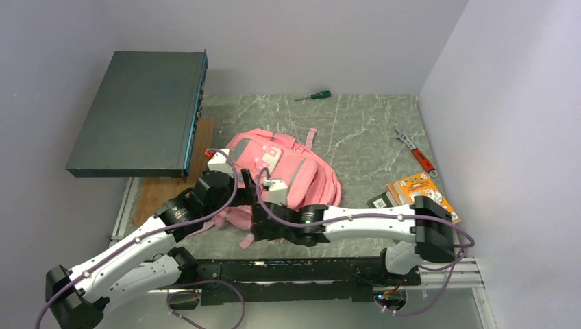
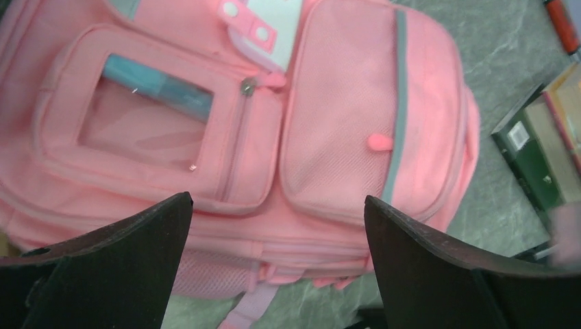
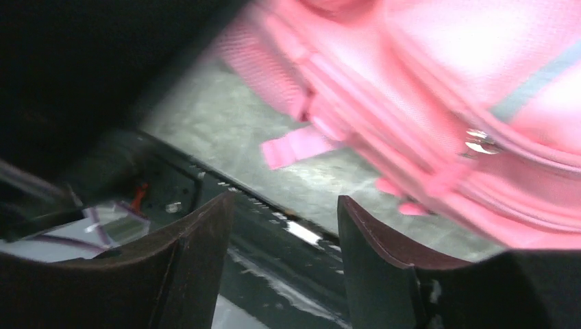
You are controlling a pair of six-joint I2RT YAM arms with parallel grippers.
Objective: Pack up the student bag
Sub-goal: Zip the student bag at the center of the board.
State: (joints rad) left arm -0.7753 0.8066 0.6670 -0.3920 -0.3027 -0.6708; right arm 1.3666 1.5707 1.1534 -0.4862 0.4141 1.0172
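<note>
The left gripper (image 2: 277,202): fingers spread wide, nothing in them, hovering over the front of the student bag (image 1: 308,178). The bag lies face-up mid-worktop (image 1: 356,130), just ahead of both arms, with its pockets zipped as far as I can see (a blue item shows behind the window pocket (image 2: 157,116)). The right gripper (image 3: 286,202): fingers part-way apart, also empty, low at the bag's near edge by a loose strap end (image 3: 294,147). That view is blurred. The books (image 1: 418,195) sit on the worktop to the right of the bag, not packed.

My read: the step in hand is getting the main compartment open. Suggest the left fingers pin the fabric beside the zip track so the soft shell doesn't drag. The right fingers then pinch the metal zip pull (image 3: 479,142) narrowly and run it along the track, not across. Keep clear of the strap end, it looks likely to snag. Don't fetch the books until the mouth gapes wide enough.
</note>
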